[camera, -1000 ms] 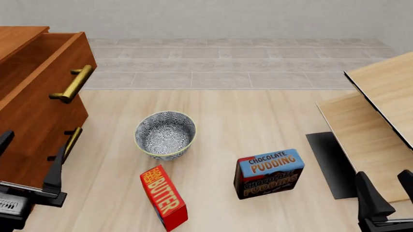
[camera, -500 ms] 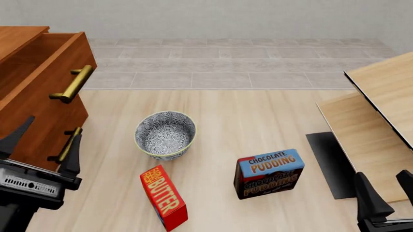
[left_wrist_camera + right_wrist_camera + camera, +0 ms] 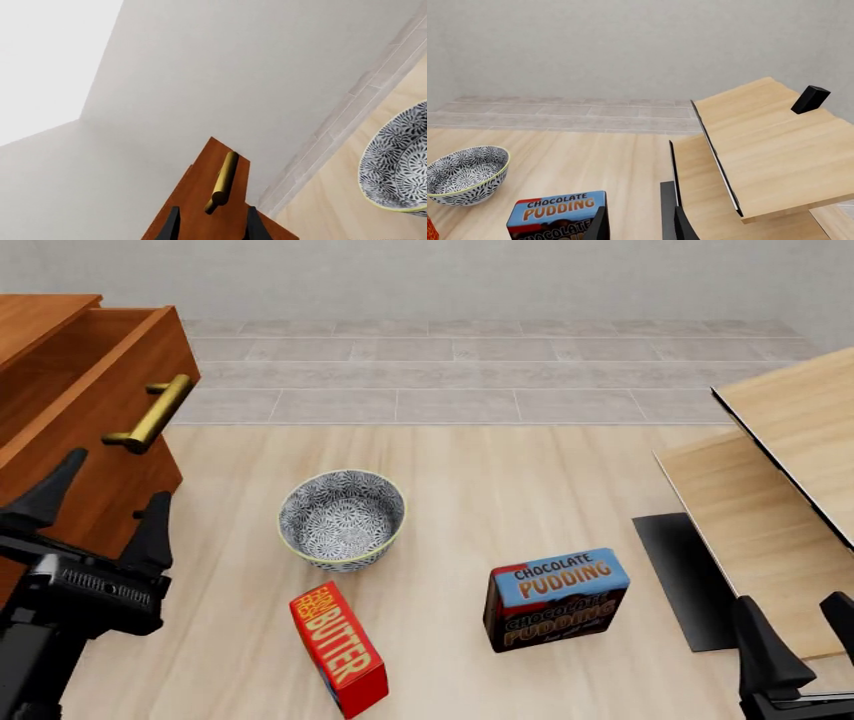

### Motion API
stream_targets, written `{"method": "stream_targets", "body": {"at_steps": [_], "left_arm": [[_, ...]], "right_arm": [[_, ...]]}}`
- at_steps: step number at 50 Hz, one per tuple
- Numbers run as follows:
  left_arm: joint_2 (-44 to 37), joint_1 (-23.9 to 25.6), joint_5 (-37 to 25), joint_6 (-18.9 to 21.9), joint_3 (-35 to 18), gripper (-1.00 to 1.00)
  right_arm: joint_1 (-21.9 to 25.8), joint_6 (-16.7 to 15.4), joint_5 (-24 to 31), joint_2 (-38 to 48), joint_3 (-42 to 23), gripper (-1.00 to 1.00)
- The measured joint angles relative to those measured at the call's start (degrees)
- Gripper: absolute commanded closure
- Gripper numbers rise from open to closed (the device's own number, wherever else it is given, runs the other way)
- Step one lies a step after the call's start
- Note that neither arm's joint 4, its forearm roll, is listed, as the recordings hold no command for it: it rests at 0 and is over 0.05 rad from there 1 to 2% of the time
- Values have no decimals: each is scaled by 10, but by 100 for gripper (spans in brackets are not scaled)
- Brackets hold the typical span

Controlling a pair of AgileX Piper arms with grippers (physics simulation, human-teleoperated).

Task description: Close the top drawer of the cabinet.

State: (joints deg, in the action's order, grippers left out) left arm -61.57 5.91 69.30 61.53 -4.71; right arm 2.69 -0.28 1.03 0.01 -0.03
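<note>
Looking down from the front camera, the cabinet (image 3: pixel 60 455) fills the left edge, and the top drawer (image 3: pixel 100 370) stands pulled out, its brass handle (image 3: pixel 151 412) angled toward us. The left gripper (image 3: pixel 96 512) sits low in front of the cabinet face, fingers spread wide and holding nothing, below that handle. On the pale wood floor we have a patterned bowl (image 3: pixel 342 518), a red butter box (image 3: pixel 339 648) and a chocolate pudding box (image 3: pixel 557 598). Grey tiles run along the far wall, and light-wood panels (image 3: pixel 781 500) lean in at right. The right gripper (image 3: pixel 801 640) waits at the lower right corner, fingers apart, empty.

Over to the left wrist: the brass handle (image 3: pixel 223 181) lies ahead between the two dark fingertips (image 3: pixel 171 226), not touched, with the bowl's rim (image 3: pixel 399 165) off to one side beneath a plain grey wall.

Right wrist now: pudding box (image 3: pixel 558 214), bowl (image 3: pixel 466 174), pale panels (image 3: pixel 760 145), tiled strip behind.
</note>
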Motion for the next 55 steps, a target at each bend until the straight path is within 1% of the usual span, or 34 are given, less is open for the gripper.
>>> {"method": "stream_targets", "body": {"at_steps": [9,27,42,55], "left_arm": [[-18,-8,1,42,-17,-100],[-65,-20,3,93,-61,-100],[-114,-25,6,113,-95,-100],[-137,-29,6,117,-105,-100]], "right_arm": [[0,1,-2,0,0,-100],[2,1,-6,0,-4,-100],[2,4,-5,0,-9,-100],[0,6,-4,0,-12,-100]]}}
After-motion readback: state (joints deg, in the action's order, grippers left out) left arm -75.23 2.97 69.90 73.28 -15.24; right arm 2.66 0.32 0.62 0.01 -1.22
